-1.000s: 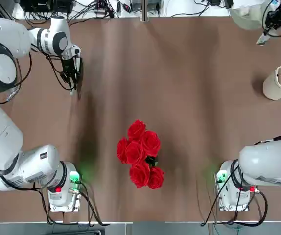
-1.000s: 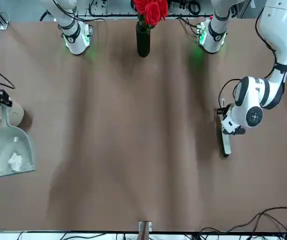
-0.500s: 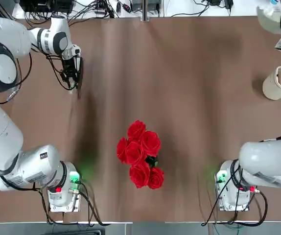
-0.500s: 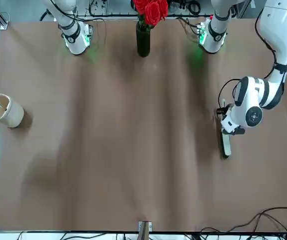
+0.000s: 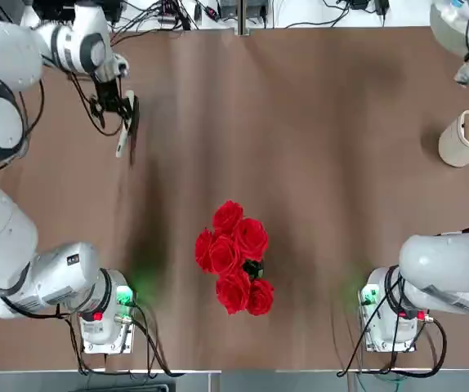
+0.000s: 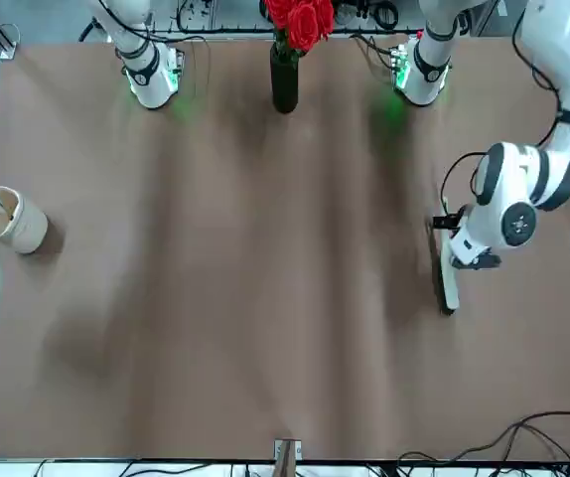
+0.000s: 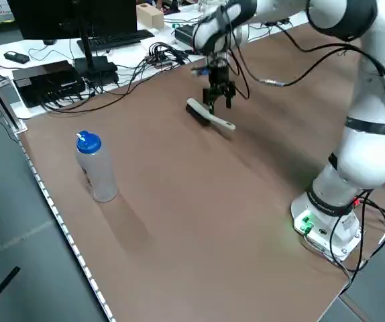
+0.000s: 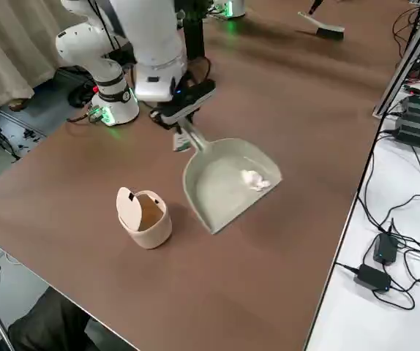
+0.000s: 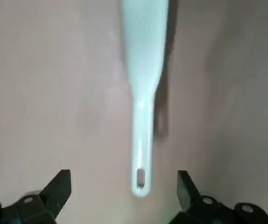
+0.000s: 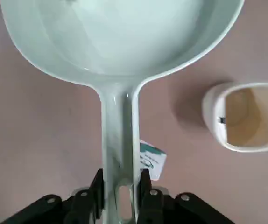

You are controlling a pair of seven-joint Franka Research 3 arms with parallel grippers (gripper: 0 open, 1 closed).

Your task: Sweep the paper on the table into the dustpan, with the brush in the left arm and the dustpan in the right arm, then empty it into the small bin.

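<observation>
Fingers of the left gripper (image 9: pixel 124 196) stand wide apart just above the handle end of the brush (image 9: pixel 143 88), which lies flat and free on the table (image 5: pixel 316 147), not touching either finger. Seen from the left side, that gripper (image 7: pixel 218 97) hangs over the brush (image 7: pixel 209 114), well away from the vase of red roses (image 5: pixel 234 257) that stands near the arms' bases. The right gripper (image 10: pixel 120 189) is clamped on the stubby handle of the dustpan (image 10: pixel 120 42), whose wide mouth points away from the wrist. The paper (image 8: pixel 254 179) sits inside the dustpan (image 8: pixel 225 183), a crumpled white ball on the pan's floor. The small bin (image 8: pixel 144 216) stands on the table just beside the dustpan, apart from it, lid flap up. A clear bottle with a blue cap (image 7: pixel 95 168) stands at the table's left edge, far from the roses.
</observation>
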